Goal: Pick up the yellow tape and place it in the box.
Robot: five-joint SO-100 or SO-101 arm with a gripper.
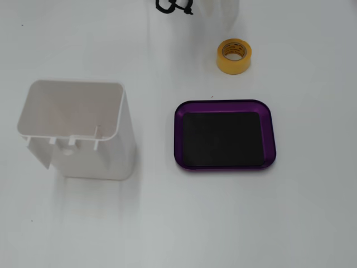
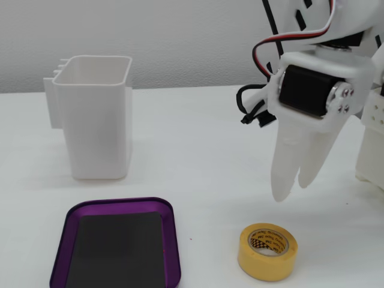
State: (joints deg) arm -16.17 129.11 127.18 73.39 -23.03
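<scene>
The yellow tape point(image 1: 234, 56) point(image 2: 267, 251) lies flat on the white table, hole up, apart from the box. The box point(image 1: 225, 104) point(image 2: 72, 217) is a shallow purple-rimmed tray with an empty black base. In a fixed view the tape is beyond the tray's far right corner. My white gripper point(image 2: 294, 188) hangs in the air, fingers pointing down and slightly apart, holding nothing. It is above and a little behind the tape, not touching it. In the view from above a black cable and the white gripper fingers show at the top edge.
A tall white plastic container point(image 1: 78, 131) point(image 2: 96, 114) stands open-topped to the left of the tray in the view from above. The arm's white base point(image 2: 372, 150) is at the right edge. A black cable point(image 2: 252, 111) hangs behind the gripper.
</scene>
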